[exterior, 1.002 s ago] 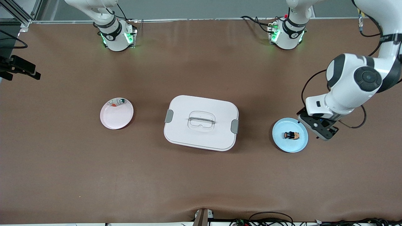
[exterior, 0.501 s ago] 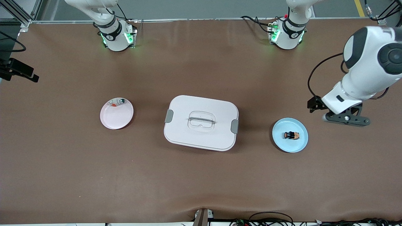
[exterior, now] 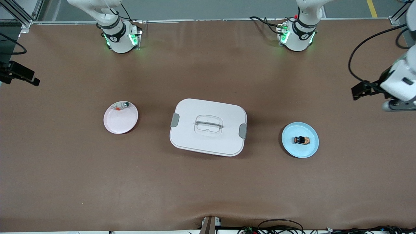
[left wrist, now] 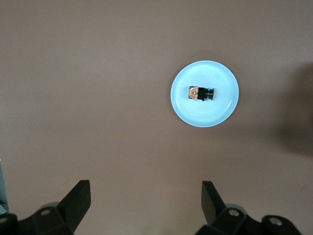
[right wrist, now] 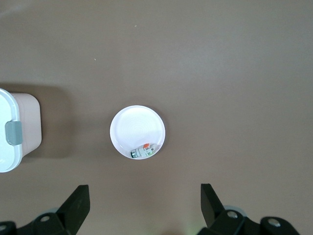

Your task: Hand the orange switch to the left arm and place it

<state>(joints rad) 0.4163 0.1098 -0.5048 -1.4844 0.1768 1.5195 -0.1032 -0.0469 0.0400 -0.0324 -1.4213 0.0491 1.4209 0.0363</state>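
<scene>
Orange switch (exterior: 301, 140) lies on its side in the blue plate (exterior: 312, 150) toward the left arm's end of the bench (exterior: 208, 188), well apart from the white box (exterior: 208, 143) at mid-bench. Left hand (left wrist: 144, 205) hangs high over bare bench beside that plate, fingers spread wide and empty. Right hand (right wrist: 144, 205) hangs over the pink plate (exterior: 121, 123), equally wide and empty.

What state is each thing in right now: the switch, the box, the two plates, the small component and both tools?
orange switch: lying on its side on the blue plate, not held.
blue plate: flat on the table, toward the left arm's end.
box: lid on, between the plates.
pink plate: flat on the table, holds the green-capped component at its rim.
left tool: open, empty, high over the table.
right tool: open, empty, high over the table.
</scene>
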